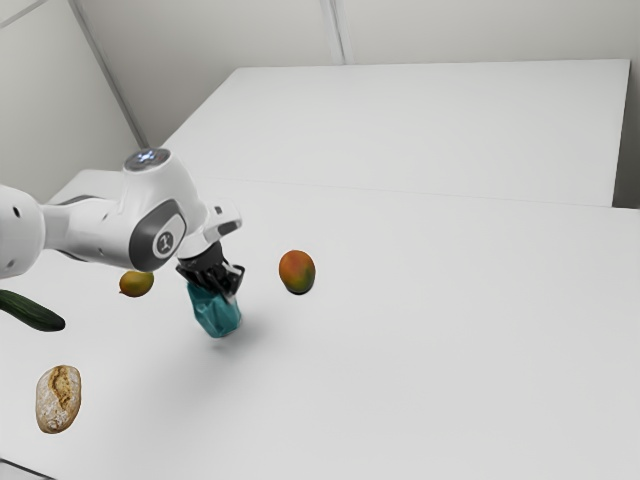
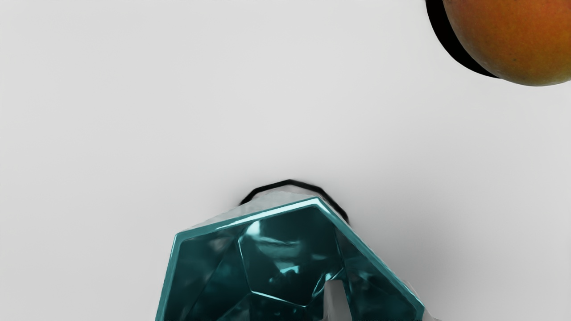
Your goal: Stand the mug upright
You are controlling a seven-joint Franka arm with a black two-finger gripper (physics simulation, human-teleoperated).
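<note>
Below the gripper (image 1: 226, 291), jaw opening and hold unclear, the mug (image 1: 217, 316) faces mouth-up; righting seems nearly complete, calling for a level base before withdrawal.

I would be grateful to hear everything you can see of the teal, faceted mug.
The teal, faceted mug looks glossy, like glass or glazed ceramic, with an angular rim, flat-panelled inner walls and a narrower base. I can make out no handle. Its mouth faces up toward the black gripper, its body leaning slightly. In the exterior view it is between the yellow, lemon-like fruit and the red-green mango. Whether its base touches the table is unclear.
</note>
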